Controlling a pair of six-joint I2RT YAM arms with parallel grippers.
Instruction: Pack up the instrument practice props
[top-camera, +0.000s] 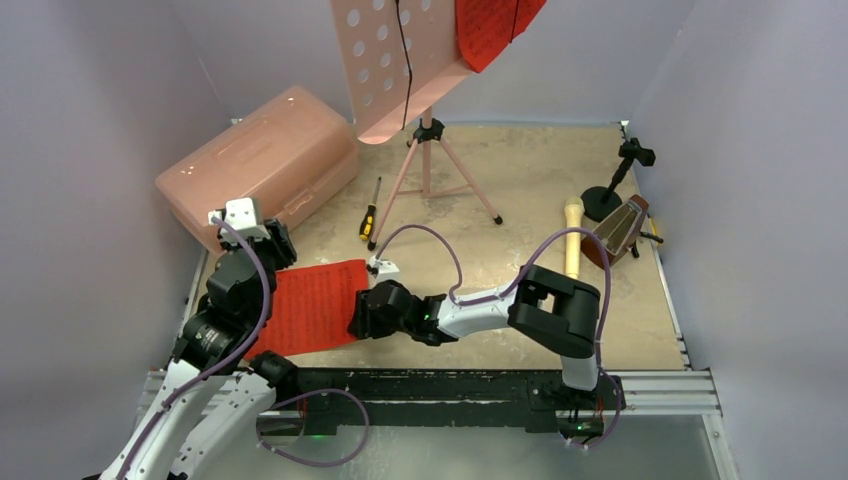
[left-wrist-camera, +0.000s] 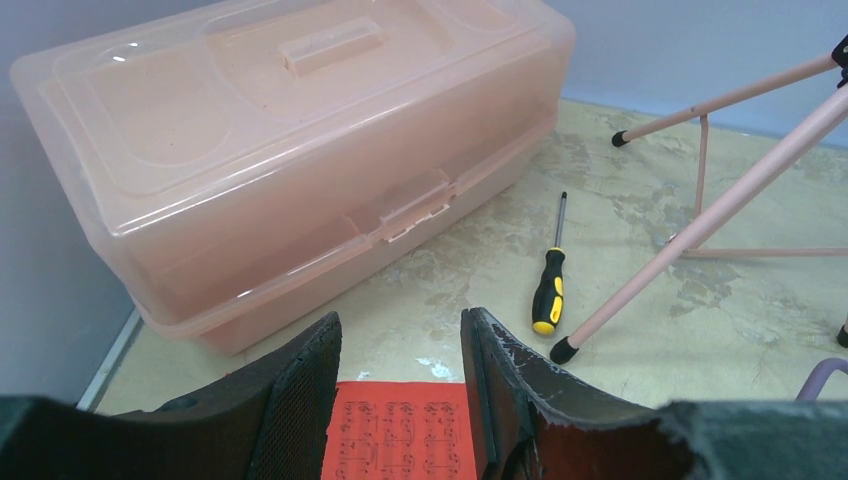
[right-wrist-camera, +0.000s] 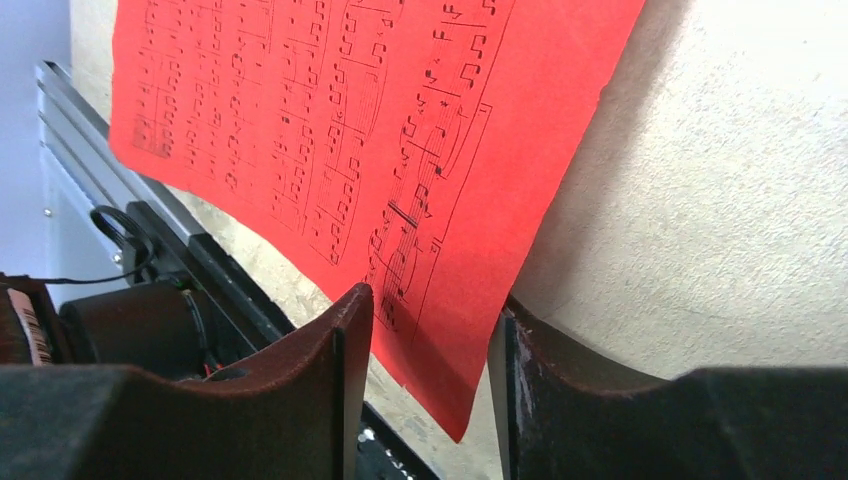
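Lying flat, the cream stick microphone (top-camera: 572, 238) runs near-to-far, head farthest.

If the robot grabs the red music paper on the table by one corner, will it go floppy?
Probably floppy: the red music page looks like one thin sheet, and its edge by the right end effector curls up off the table. It likely weighs almost nothing, so a push might just slide it. Held by one corner, it would probably droop.

Black-and-white arms (top-camera: 480, 312) with looping purple cables (top-camera: 425, 228), black ridged fingers (left-wrist-camera: 300, 410)
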